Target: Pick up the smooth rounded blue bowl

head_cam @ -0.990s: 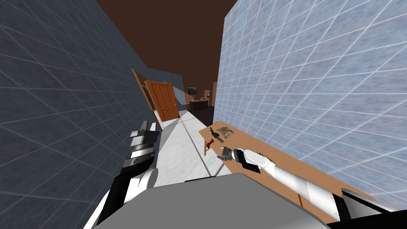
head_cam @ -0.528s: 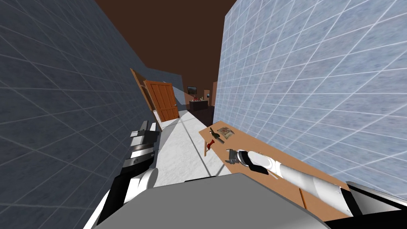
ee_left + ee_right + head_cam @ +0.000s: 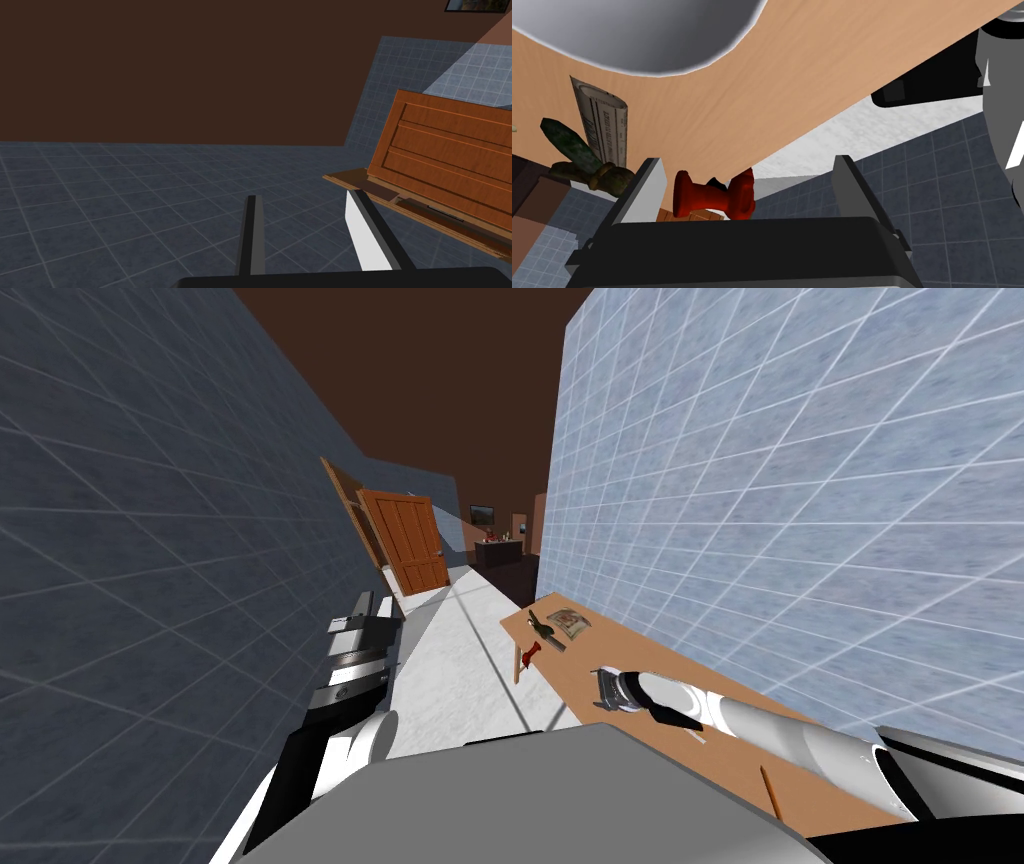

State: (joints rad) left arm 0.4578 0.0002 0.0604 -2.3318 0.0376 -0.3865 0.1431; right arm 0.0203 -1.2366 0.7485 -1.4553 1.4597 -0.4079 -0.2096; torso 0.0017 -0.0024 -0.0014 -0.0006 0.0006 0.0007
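Right jaws further in over the table (image 3: 645,650) than before, open by grey rounded bowl (image 3: 637,35); left jaws open.

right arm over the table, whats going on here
The right arm is stretched over the wooden table, with the right gripper open and empty. In its wrist view a grey rounded shape with a pale rim, probably the bowl, sits on the table near the gripper but not between its fingers. A red object and a rolled newspaper lie further along the table. The left gripper is open, held up at the robot's left side.
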